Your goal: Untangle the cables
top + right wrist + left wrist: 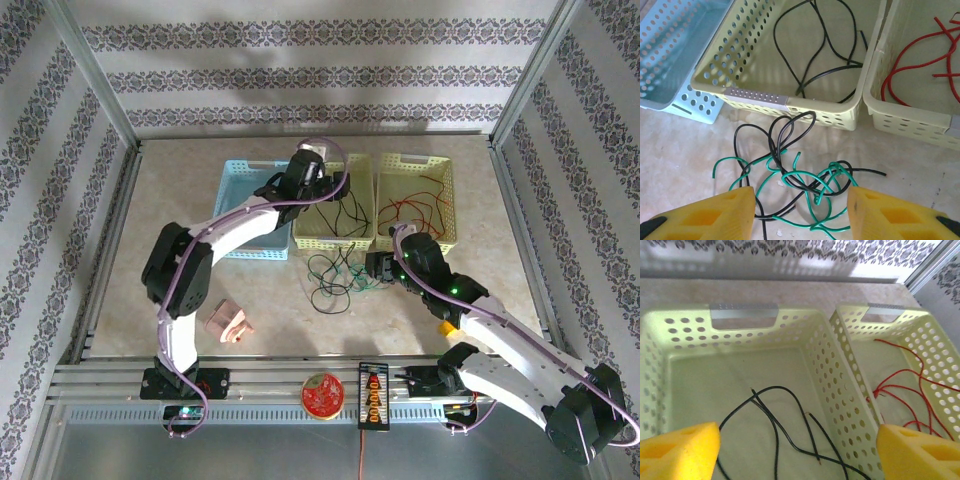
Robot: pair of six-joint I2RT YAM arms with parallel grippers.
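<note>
Cables point(335, 275) in three lots on the marbled table point(180, 210); black strands point(775, 420) inside the middle yellow basket point(743, 315), long loops mostly lengthways, from near wall toward far handle, bare cut ends showing; red strands point(905, 390) in the right yellow basket point(885, 312), sprawling arcs with no single direction, spreading from the wall beside the middle basket; green strands point(805, 180) knotted with more black wire on the table just before the middle basket's near wall, the clump wider than deep, long axis left to right, one black end pointing right. Black loop at that near rim either over it or merely against it: cannot tell.

Left gripper point(797, 450) above the middle basket, yellow fingers point(680, 450) wide apart, nothing between them; right gripper point(800, 210) above the tangle, yellow fingers likewise apart, clamped on nothing, green loops beneath the gap; blue basket point(670, 50) just beside the middle one, on its left.
</note>
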